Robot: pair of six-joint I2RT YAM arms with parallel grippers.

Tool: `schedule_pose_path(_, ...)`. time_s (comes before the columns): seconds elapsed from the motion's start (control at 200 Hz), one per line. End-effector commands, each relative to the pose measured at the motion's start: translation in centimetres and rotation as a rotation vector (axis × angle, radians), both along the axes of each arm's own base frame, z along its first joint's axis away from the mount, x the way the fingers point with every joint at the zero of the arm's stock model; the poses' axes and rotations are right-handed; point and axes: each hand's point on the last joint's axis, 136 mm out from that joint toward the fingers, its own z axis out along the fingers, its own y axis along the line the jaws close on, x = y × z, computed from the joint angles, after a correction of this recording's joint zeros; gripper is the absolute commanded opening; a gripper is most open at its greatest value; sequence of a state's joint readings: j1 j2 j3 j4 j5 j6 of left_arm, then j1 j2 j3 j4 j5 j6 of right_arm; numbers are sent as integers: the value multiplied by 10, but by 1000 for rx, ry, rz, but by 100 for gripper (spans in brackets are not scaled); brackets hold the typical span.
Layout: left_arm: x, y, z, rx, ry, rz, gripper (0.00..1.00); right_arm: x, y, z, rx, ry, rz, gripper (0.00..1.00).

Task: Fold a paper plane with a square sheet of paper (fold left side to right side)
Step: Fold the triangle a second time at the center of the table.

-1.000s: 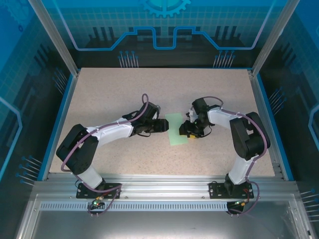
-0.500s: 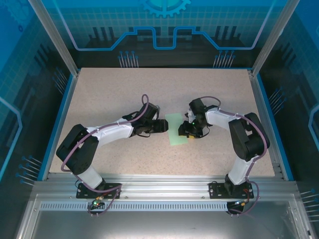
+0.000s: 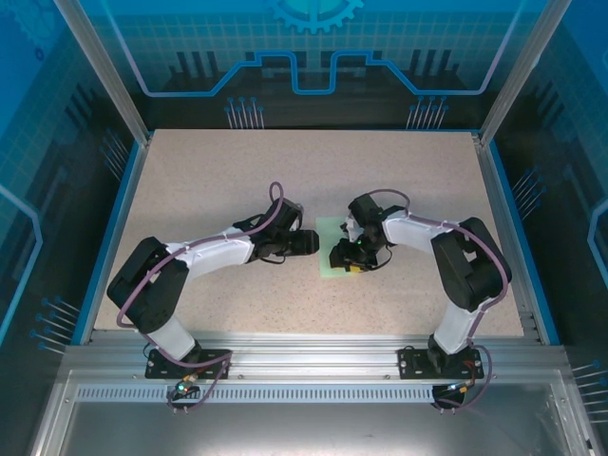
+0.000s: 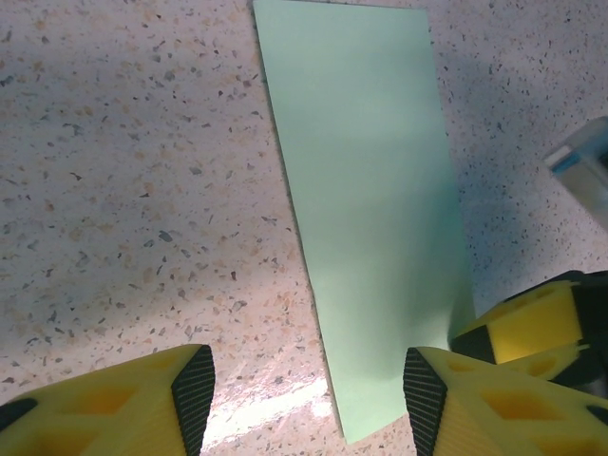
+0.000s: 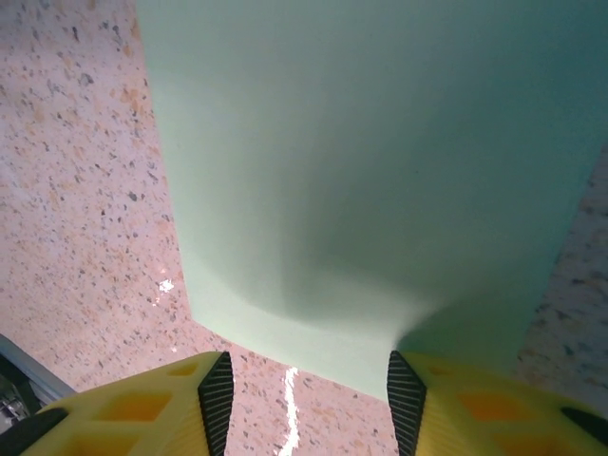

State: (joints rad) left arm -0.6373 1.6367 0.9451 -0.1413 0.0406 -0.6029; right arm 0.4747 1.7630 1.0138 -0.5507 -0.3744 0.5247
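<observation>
The square sheet of paper [image 3: 329, 228] lies at the table's middle as a narrow pale mint-green strip [image 4: 366, 190]. My left gripper [image 3: 312, 243] hovers at its left edge, open [image 4: 309, 399], with the strip's near corner between its fingers and bare table under the rest of the gap. My right gripper [image 3: 344, 258] hovers over the paper's near right part, also open [image 5: 312, 404]. Its right finger [image 5: 407, 394] meets the paper's near edge, where a shadow falls on the sheet [image 5: 361, 161]. One yellow right-gripper finger [image 4: 532, 318] shows beside the strip in the left wrist view.
The speckled beige table [image 3: 209, 180] has a blue rim [image 3: 114, 228] on its sides. Aluminium frame posts [image 3: 100, 66] stand at the back corners. Both arm bases are bolted to the near rail [image 3: 304, 356].
My right gripper has slid left and slightly toward the near edge, covering more of the paper and closing in on the left gripper. The left arm has barely moved.
</observation>
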Motion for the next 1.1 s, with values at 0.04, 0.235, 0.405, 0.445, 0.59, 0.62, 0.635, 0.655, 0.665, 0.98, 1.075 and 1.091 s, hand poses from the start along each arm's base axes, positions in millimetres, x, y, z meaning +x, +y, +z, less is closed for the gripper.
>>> schedule_pose_path(0.04, -3, 0, 17, -22, -59, -14, 60, 35, -18, 36, 43, -120, -25, 55)
schedule_pose_path(0.235, -5, -12, 11, -99, -21, -15, 59, 88, -26, 45, 63, -212, -42, 62)
schedule_pose_path(0.405, -8, -40, 5, -156, 31, -74, 57, 106, -23, 34, 59, -177, -70, 61)
schedule_pose_path(0.445, -8, -46, 4, -166, 41, -91, 57, 105, -23, 32, 60, -168, -73, 60)
schedule_pose_path(0.59, -11, -58, -9, -144, 88, -122, 56, 97, -31, 25, 21, -148, -84, 61)
schedule_pose_path(0.62, -12, -58, -13, -135, 99, -121, 56, 96, -32, 24, 17, -148, -81, 61)
schedule_pose_path(0.635, -12, -59, -14, -134, 102, -121, 56, 95, -32, 24, 15, -144, -82, 61)
schedule_pose_path(0.655, -12, -59, -16, -130, 110, -120, 56, 94, -33, 24, 15, -145, -82, 61)
schedule_pose_path(0.665, -13, -59, -17, -127, 112, -119, 56, 93, -33, 23, 14, -143, -81, 61)
schedule_pose_path(0.98, -15, -71, -34, -125, 163, -145, 55, 87, -37, 22, 10, -133, -80, 61)
schedule_pose_path(1.075, -15, -68, -40, -104, 176, -137, 55, 87, -36, 22, 8, -132, -80, 61)
schedule_pose_path(1.091, -16, -68, -41, -99, 177, -136, 55, 88, -37, 22, 8, -133, -80, 61)
